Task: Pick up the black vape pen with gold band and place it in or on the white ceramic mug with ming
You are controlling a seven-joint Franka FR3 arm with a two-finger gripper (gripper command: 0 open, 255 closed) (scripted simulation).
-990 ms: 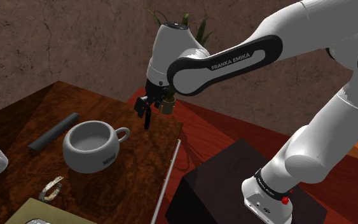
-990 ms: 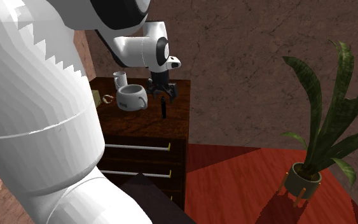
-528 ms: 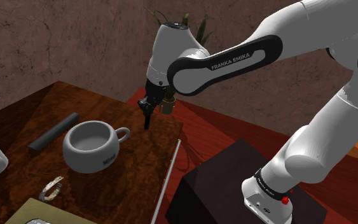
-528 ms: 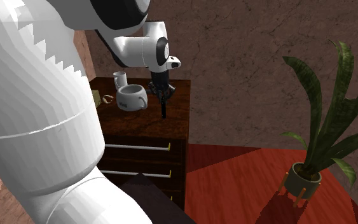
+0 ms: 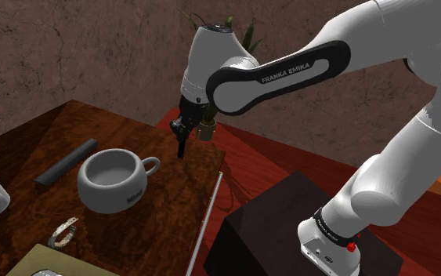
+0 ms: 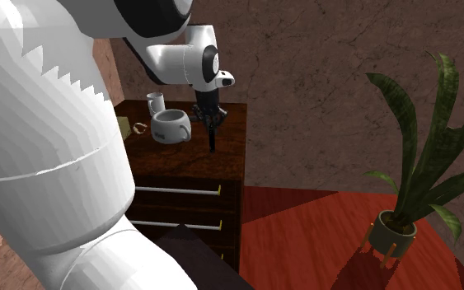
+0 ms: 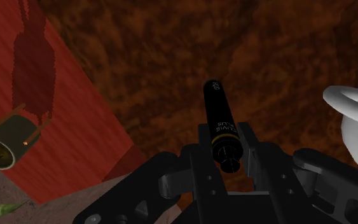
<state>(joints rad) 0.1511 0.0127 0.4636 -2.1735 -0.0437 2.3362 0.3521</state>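
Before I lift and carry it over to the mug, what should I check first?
1. Grip: the fingers clasp the vape pen on both sides: ok.
2. Vape pen stands upright in the shoulder view: ok.
3. Pen's lower end off the dresser top: cannot tell.
4. The mug is upright, opening up, nothing inside: ok.
5. Way from pen to mug: bare wood between them, nothing standing there: ok.
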